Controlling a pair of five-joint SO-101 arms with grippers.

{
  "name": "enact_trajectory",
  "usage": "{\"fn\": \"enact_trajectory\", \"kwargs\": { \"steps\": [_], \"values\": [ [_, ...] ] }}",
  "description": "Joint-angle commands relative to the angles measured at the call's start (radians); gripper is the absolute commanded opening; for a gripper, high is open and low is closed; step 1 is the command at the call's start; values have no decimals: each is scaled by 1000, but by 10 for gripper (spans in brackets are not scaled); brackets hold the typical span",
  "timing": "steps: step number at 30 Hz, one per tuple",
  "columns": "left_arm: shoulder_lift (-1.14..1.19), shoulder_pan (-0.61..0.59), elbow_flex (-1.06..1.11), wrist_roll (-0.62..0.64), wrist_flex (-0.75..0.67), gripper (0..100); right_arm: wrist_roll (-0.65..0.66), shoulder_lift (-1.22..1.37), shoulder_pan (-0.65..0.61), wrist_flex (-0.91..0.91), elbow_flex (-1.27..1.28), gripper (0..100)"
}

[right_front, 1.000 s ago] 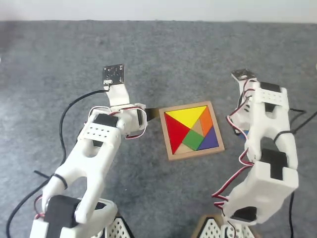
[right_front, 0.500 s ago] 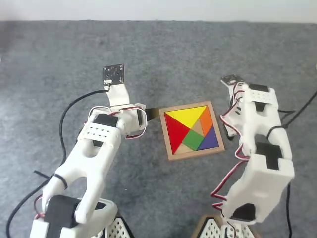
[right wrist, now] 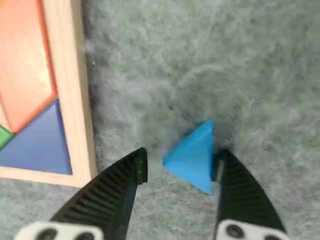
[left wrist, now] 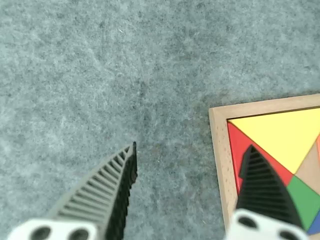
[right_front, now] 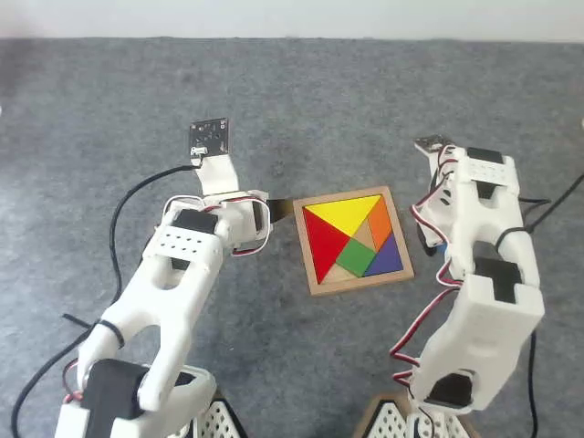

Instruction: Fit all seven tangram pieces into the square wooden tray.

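The square wooden tray (right_front: 358, 284) is seen at the middle of the grey tabletop (right_front: 365, 109), between the two arms. A yellow triangle (right_front: 345, 215), a red triangle (right_front: 321, 245), an orange piece (right_front: 380, 224), a green piece (right_front: 356, 258) and a dark blue triangle (right_front: 388, 257) are already seated in it. Two wood-coloured patches are left among them; whether these are bare tray floor or pale pieces cannot be told.

One piece is found outside: a light blue triangle (right wrist: 192, 159), lying flat on the tabletop just beside the tray's outer rim (right wrist: 82, 100), on the right arm's side. The right gripper (right wrist: 181, 155) is held low over it with its jaws released, one on each side of the piece. The triangle's long edge is laid alongside one jaw, touching it or very nearly, while its opposite corner is pointed at the other jaw and at the tray, with a gap left there. The piece is thus bracketed across its short axis, and a closing of the jaws is judged to be the step in hand. As it sits off-centre, some sliding may be expected before it is gripped.

The left gripper (left wrist: 191, 148) is held at the tray's left side, its jaws spread and nothing between them but rim and felt. The right arm is plainly the nearer one to the loose piece.
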Motion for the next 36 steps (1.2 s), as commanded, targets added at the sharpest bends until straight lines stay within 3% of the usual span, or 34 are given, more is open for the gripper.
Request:
{"fn": "enact_trajectory", "kwargs": {
  "steps": [1, 17, 36],
  "values": [
    [-37, 2, -24, -9, 0, 317, 57, -54, 12, 24, -12, 180],
    [-37, 2, -24, -9, 2, 317, 49, 27, 10, 21, -49, 158],
    [-37, 2, -24, -9, 0, 317, 32, -216, 2, 140, -54, 143]
  ]
}}
